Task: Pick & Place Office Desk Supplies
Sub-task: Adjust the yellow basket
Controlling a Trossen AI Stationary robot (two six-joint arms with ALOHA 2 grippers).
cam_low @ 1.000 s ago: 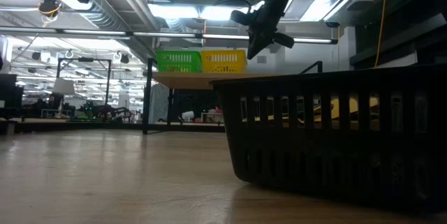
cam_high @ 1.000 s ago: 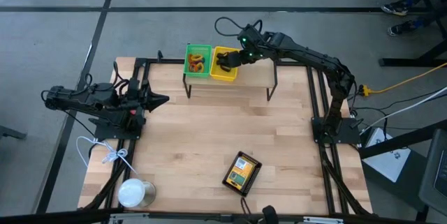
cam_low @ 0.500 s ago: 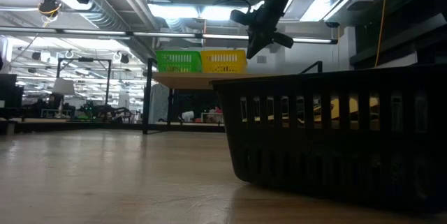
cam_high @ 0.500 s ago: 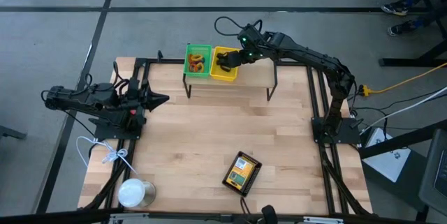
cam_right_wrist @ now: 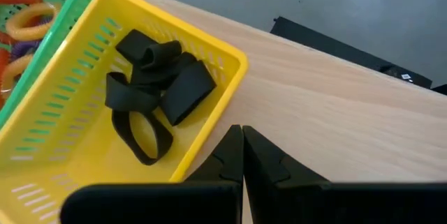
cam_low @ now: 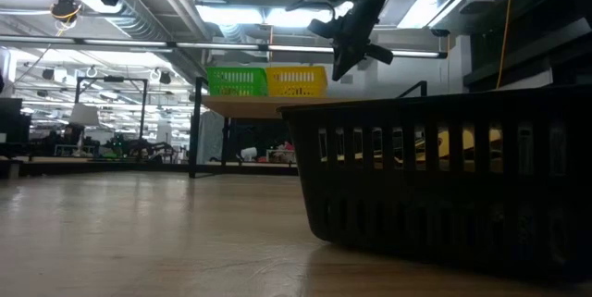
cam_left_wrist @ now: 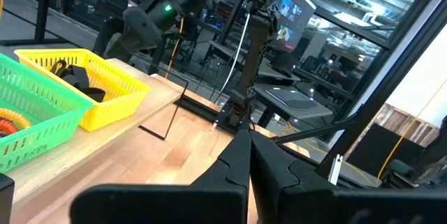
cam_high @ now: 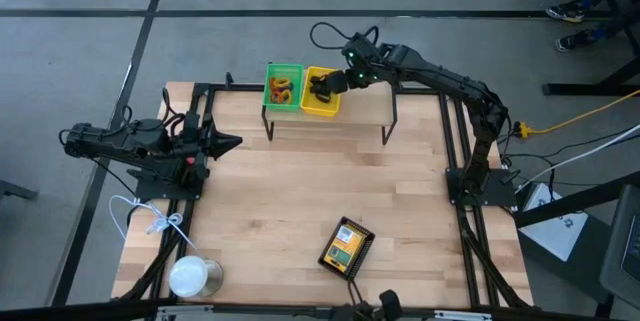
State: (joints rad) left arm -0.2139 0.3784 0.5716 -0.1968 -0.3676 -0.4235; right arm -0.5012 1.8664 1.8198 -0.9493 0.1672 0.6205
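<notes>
Black straps (cam_right_wrist: 155,84) lie in the yellow tray (cam_right_wrist: 42,161), sorted apart from the loops (cam_high: 280,88) in the green tray (cam_high: 283,87). Right gripper (cam_high: 351,79) hangs just above, fingers clenched and empty. Left gripper (cam_high: 232,142) waits at the surface's side, fingers clenched too.

Black straps (cam_right_wrist: 155,88) heaped in yellow tray (cam_right_wrist: 63,161).

On a raised shelf (cam_high: 330,119) at the table's far edge sit two trays side by side — one (cam_high: 283,87) left, holding loops (cam_high: 280,89), one (cam_high: 321,92) right, holding straps (cam_right_wrist: 154,84). Near the front edge, right of centre, lies a mesh tray (cam_high: 346,247) containing boxes (cam_high: 345,246); a round can (cam_high: 193,276) stands at the near left corner — a cord (cam_high: 150,219) just behind it.
</notes>
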